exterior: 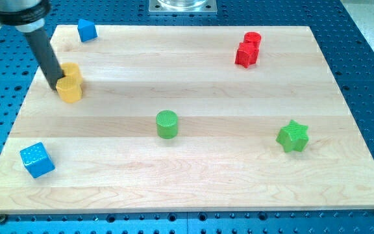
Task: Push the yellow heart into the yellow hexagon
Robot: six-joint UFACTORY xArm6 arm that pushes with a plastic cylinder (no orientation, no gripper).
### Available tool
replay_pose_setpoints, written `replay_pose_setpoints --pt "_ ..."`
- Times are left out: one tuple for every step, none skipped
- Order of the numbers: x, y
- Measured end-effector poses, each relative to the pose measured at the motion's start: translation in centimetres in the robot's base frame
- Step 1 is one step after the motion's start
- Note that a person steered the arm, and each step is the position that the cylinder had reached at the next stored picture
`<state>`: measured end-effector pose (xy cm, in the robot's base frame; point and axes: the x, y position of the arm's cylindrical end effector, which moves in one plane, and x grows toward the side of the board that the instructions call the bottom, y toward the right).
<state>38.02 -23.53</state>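
Note:
Two yellow blocks touch each other at the view's upper left of the wooden board [193, 169]. The upper one [72, 71] and the lower one [70, 90] are pressed together; which is the heart and which the hexagon I cannot tell. My tip [54, 84] rests at the left side of the yellow pair, touching or nearly touching them. The dark rod slants up to the view's top left.
A blue block [86, 30] lies at the top left edge. A blue cube [37, 160] lies at the bottom left. A green cylinder [167, 124] is at the centre. A green star [293, 136] is at the right. Two red blocks [247, 50] touch at the top right.

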Motion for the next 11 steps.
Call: replay_pose_setpoints --pt "-2.2 -4.5" --pt "-4.3 -6.1" --pt "-7.4 -4.7" --pt "-7.5 1.0" --pt "-6.2 3.0" --pt "-3.8 2.4" --pt "-2.0 2.0" --pt "-4.0 -3.1" --pt "-9.4 -4.7" --pt "-15.3 -4.7" --pt "-17.7 -1.8"
